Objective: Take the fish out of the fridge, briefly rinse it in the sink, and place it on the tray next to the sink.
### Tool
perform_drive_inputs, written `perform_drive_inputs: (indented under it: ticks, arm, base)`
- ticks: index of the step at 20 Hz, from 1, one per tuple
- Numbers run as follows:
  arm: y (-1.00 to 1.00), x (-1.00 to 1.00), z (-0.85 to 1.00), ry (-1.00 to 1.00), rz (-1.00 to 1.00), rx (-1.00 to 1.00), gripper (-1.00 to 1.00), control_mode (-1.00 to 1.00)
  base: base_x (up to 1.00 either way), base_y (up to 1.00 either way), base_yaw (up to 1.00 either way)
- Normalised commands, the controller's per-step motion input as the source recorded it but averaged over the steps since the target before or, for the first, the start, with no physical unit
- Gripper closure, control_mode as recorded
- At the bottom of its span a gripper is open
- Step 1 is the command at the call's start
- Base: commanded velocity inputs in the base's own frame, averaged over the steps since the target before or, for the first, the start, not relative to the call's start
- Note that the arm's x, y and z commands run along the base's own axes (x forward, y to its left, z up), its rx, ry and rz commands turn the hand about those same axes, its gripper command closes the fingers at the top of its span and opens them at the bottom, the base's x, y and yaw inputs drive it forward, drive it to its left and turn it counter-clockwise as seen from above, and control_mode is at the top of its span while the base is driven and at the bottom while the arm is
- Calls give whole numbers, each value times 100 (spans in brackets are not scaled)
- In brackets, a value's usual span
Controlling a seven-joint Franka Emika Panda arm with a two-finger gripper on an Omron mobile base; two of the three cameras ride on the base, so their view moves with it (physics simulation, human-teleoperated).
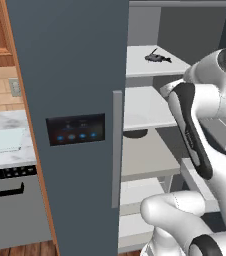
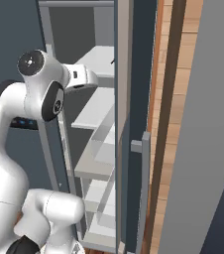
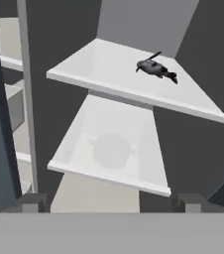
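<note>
The gripper [image 3: 109,202], jaws spread wide and empty, faces into the open fridge [image 1: 70,100], positioned for a reach. Beyond it, past a lower shelf [image 3: 109,149], the fish [image 3: 156,69] lies on the upper shelf [image 3: 109,69], well apart from the fingertips [image 3: 32,202], so the pickup seems not yet begun.

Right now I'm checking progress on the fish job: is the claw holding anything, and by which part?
Nothing is held. The claw is open and empty, and the fish lies apart from it on the upper fridge shelf.
</note>
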Motion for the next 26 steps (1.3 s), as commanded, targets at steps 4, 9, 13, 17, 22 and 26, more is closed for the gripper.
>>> perform_drive_inputs:
  ticks: [4,9,13,17,22,26]
  arm:
    - [-40,48,43,0,2,7,-100,-100]
    - [-43,51,22,0,1,3,-100,-100]
    - [-34,51,6,0,2,0,-100,-100]
    - [-23,57,0,0,0,-1,-100,-100]
    - [-15,67,0,0,0,0,-100,-100]
    - [-5,77,-12,0,0,0,-100,-100]
  base:
    - [0,0,0]
    - [0,0,0]
    - [0,0,0]
    - [0,0,0]
    - [0,0,0]
    - [0,0,0]
